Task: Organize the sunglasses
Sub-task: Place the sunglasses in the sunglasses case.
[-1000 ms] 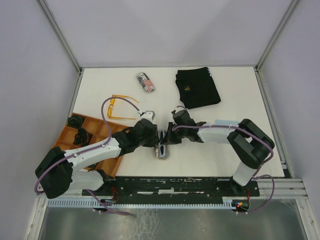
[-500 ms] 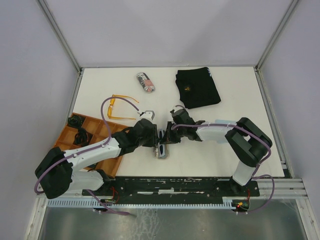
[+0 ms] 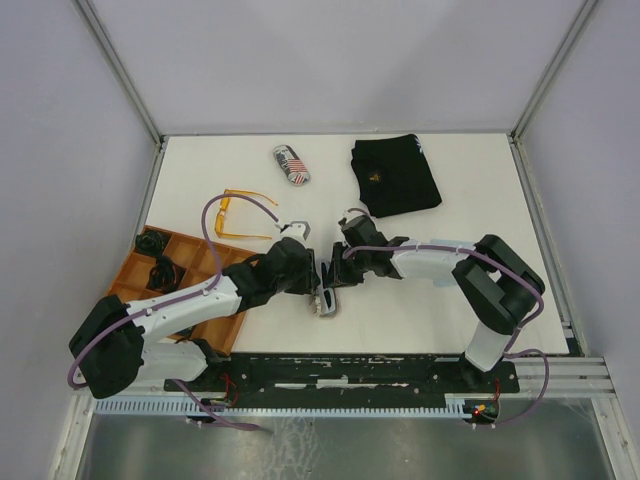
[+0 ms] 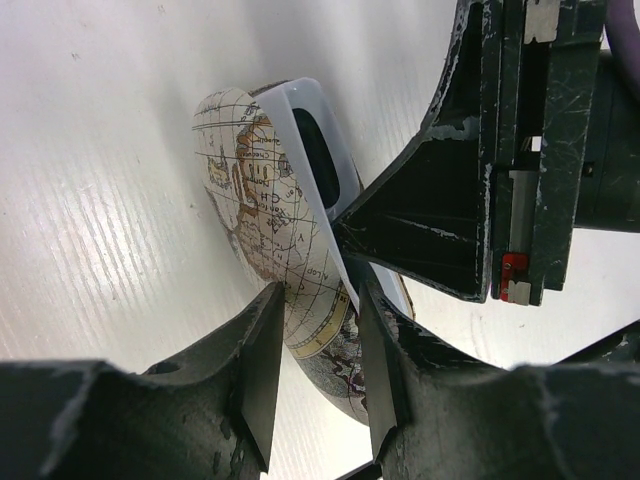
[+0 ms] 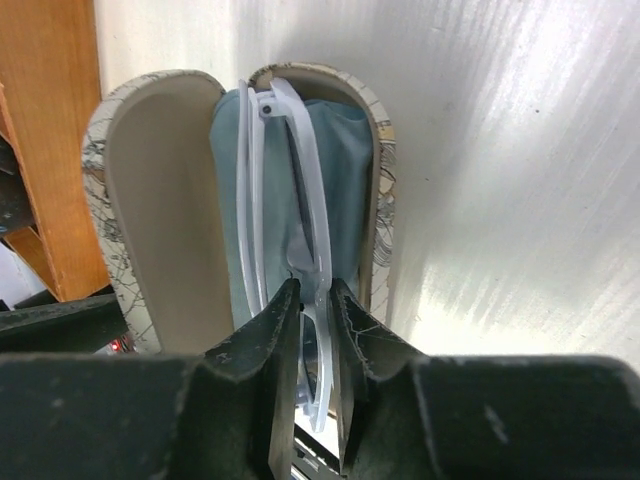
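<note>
The white sunglasses [image 5: 312,200], folded, stand on edge inside an open map-printed glasses case [image 5: 160,200] lined with a light blue cloth [image 5: 350,200]. My right gripper [image 5: 315,300] is slightly open around their frame. The left wrist view shows the white frame [image 4: 322,150] over the case [image 4: 260,220], with my left gripper [image 4: 317,290] part open around the case's edge. In the top view both grippers, left [image 3: 318,272] and right [image 3: 333,278], meet over the case [image 3: 325,302] near the table's middle front. The amber sunglasses [image 3: 240,215] lie open on the table at the left.
An orange compartment tray [image 3: 185,237] with dark items sits at the left front. A flag-printed case [image 3: 291,165] lies at the back middle. A folded black cloth [image 3: 395,175] lies at the back right. The right gripper's body [image 4: 480,150] is close beside my left fingers.
My right gripper has shifted slightly left and back with the white sunglasses, and the case has shifted a little with it. The left arm has barely moved.
</note>
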You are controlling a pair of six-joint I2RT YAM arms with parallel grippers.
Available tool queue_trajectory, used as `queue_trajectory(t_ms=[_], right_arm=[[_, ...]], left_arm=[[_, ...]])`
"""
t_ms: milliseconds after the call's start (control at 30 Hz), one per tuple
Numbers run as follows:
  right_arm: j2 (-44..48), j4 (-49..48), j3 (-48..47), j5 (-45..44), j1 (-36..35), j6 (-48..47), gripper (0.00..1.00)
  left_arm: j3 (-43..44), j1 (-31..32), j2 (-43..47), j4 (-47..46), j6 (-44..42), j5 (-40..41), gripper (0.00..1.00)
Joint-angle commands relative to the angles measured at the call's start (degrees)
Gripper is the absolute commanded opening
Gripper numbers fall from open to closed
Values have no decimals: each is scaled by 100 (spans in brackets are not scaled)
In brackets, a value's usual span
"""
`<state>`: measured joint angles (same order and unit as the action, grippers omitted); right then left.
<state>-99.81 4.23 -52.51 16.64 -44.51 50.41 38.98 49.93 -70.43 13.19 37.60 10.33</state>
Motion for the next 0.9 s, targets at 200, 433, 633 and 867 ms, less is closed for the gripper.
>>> queue_trajectory(t_ms=[200, 433, 633, 867], right_arm=[[472, 375, -275, -214, -31, -257, 31], [569, 613, -335, -294, -31, -417, 33], [669, 920, -397, -593, -32, -636, 33], [627, 1003, -413, -683, -31, -753, 28]], left_arm=[[10, 25, 99, -229, 133, -21, 43], [39, 18, 81, -230, 133, -37, 43], [39, 24, 81, -217, 124, -26, 43], [31, 14, 74, -234, 134, -29, 43]])
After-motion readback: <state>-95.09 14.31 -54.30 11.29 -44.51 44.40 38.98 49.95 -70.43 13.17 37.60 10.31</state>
